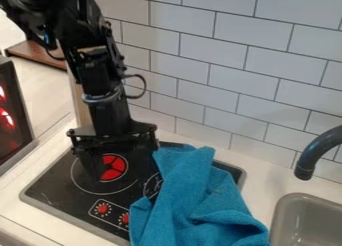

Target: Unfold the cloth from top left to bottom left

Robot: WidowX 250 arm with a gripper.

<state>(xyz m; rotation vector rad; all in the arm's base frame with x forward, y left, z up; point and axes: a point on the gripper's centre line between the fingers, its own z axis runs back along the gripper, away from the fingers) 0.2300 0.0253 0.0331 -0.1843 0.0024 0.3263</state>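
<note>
The black gripper (119,166) hangs down over the left part of the stove, above the red burner. It is open, with its two fingers wide apart. To its right lies the blue cloth (194,202), bunched and creased, covering the right side of the stove and spilling toward the front edge. The cloth's upper left part comes up beside the right finger; whether the two touch cannot be told. No cloth is visible between the fingers.
The black stove top (50,192) has red knobs (102,208) near its front. At the right are a grey sink (308,217) and a dark faucet (314,155). A white tiled wall (247,55) stands behind the counter.
</note>
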